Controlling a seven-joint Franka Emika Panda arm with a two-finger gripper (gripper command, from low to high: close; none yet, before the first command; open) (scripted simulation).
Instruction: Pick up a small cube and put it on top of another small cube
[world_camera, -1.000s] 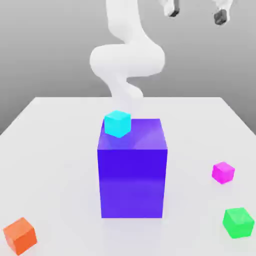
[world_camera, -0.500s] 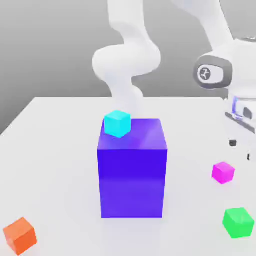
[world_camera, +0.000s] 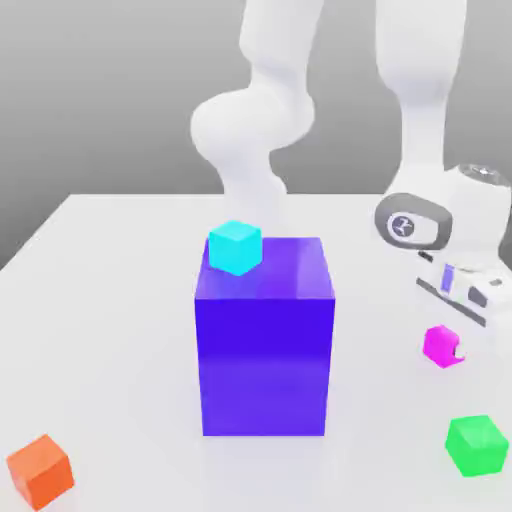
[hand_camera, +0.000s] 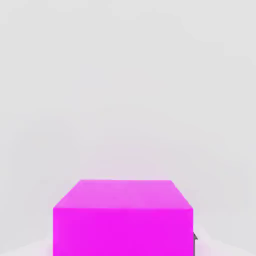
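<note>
a simulated test scene: smooth white tabletop (world_camera: 110, 330) against a plain grey backdrop (world_camera: 100, 90). a glossy white robot arm (world_camera: 245, 120) stands behind.

A big blue-purple block (world_camera: 264, 365) stands well apart from the claw (world_camera: 447, 346), toward the exterior view's left, with a cyan cube (world_camera: 235, 248) resting on the part of its top farther from the claw. Past the block from the claw, and nearer the exterior view's camera, an orange cube (world_camera: 41, 471) lies on the pale, glossy surface (world_camera: 120, 330) that spreads out beneath the claw, a plain grey backdrop (world_camera: 90, 90) behind.
</note>
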